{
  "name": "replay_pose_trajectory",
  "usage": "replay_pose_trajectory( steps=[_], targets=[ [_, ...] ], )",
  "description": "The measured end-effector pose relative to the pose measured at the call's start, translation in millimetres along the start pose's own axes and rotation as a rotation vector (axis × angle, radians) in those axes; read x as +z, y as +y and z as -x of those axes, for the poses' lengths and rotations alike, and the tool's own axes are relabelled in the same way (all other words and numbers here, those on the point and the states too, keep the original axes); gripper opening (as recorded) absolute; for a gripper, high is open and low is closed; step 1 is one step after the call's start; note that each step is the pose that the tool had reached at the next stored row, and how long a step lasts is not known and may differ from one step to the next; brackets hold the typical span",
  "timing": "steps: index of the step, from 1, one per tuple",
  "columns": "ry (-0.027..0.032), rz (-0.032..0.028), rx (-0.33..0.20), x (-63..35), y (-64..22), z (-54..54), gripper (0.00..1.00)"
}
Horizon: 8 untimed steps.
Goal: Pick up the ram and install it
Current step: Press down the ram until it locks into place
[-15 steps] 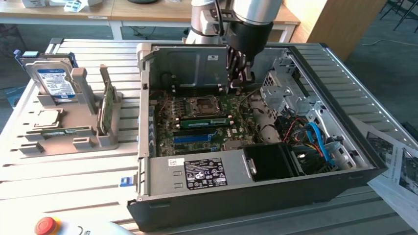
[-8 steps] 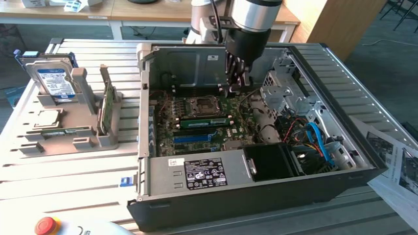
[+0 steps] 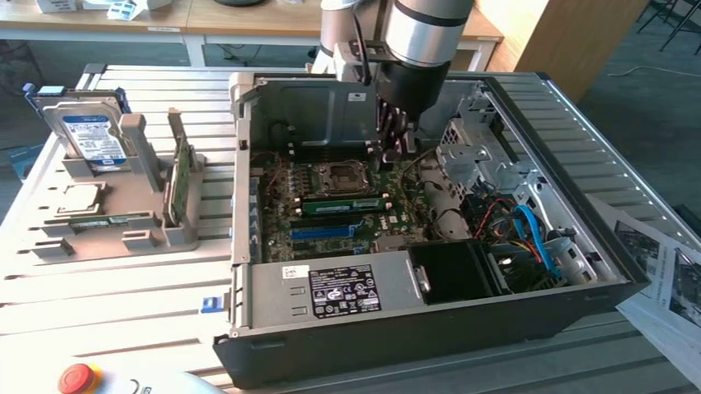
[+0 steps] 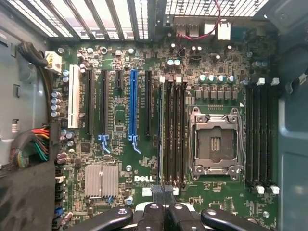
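tool (image 4: 163,204) closed – fingers together, above the ram (image 4: 161,137) seated in motherboard (image 4: 120,163)

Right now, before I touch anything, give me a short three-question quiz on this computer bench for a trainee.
1. True or false: the hard drive stands in the grey holder outside the computer case.
2. The ram inside the case sits: A, on the power supply; B, on the motherboard between the CPU socket and the blue slot; C, among the drive bays.
3. Is the gripper open or shut?

Key: 1 true. 2 B. 3 shut.
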<state>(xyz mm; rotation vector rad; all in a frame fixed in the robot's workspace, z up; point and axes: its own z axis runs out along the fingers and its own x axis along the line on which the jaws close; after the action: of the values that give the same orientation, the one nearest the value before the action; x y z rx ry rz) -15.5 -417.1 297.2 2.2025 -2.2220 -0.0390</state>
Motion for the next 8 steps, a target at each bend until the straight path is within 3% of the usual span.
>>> replay_pose_trajectory(
  steps=[8],
  targets=[
    [0.0001, 0.0, 0.0, 14.4, -0.4, -0.1, 0.11]
  ],
)
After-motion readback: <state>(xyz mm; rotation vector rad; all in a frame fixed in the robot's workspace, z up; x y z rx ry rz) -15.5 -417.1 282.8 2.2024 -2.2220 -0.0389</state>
